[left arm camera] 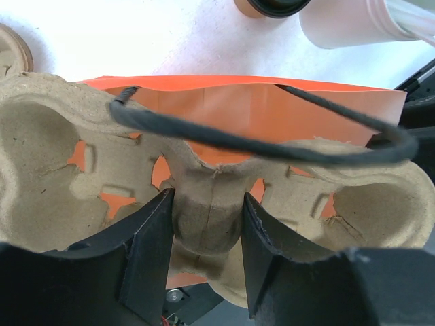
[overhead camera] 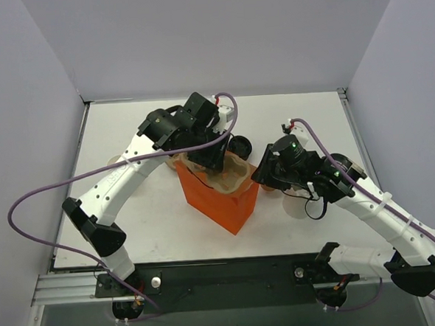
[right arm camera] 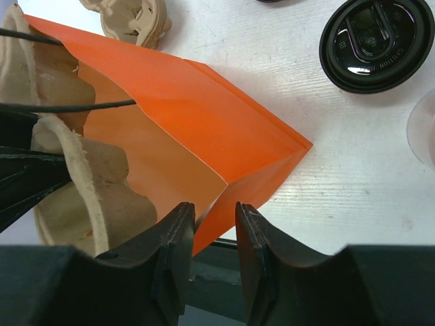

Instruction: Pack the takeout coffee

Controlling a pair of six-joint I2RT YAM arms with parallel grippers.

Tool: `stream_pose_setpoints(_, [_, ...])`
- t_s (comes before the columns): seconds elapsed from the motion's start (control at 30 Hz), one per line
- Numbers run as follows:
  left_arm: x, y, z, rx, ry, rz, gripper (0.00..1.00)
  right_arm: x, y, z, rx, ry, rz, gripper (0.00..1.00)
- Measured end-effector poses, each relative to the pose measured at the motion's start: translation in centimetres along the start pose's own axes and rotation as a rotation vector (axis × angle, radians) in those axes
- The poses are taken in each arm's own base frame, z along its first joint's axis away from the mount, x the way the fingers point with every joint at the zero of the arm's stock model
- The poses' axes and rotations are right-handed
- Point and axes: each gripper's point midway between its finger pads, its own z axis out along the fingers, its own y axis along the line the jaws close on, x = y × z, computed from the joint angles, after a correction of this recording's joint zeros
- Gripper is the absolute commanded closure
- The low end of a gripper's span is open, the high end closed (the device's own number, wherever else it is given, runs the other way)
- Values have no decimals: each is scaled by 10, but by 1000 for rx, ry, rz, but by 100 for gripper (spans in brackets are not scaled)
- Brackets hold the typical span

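Note:
The orange paper bag (overhead camera: 223,199) stands open mid-table. My left gripper (overhead camera: 211,157) is shut on a tan pulp cup carrier (left arm camera: 204,204), pinching its centre ridge, and holds it in the bag's mouth (left arm camera: 258,109). My right gripper (right arm camera: 215,224) is open, its jaws a little apart on either side of the bag's near right corner (right arm camera: 224,183). The takeout coffee, a tan cup with a black lid (left arm camera: 270,7), stands beyond the bag, cut off by the left wrist view's top edge. In the top view it is mostly hidden under the right gripper.
A plain white cup (left arm camera: 346,24) stands beside the coffee and shows in the top view (overhead camera: 303,204). A black lid stack (right arm camera: 377,44) sits behind the bag (overhead camera: 238,144). Spare pulp carriers (right arm camera: 136,20) lie at the far left. Purple cables loop over both arms.

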Motion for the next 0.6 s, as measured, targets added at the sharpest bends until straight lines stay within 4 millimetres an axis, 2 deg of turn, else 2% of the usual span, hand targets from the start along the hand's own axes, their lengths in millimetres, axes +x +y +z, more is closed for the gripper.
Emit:
stream_pose_setpoints(0.37, [4, -10, 15, -65, 38, 29, 61, 3, 3, 0, -17, 5, -18, 70])
stream_pose_setpoints(0.6, [6, -8, 20, -111, 48, 7, 62, 4, 2, 0, -14, 5, -22, 70])
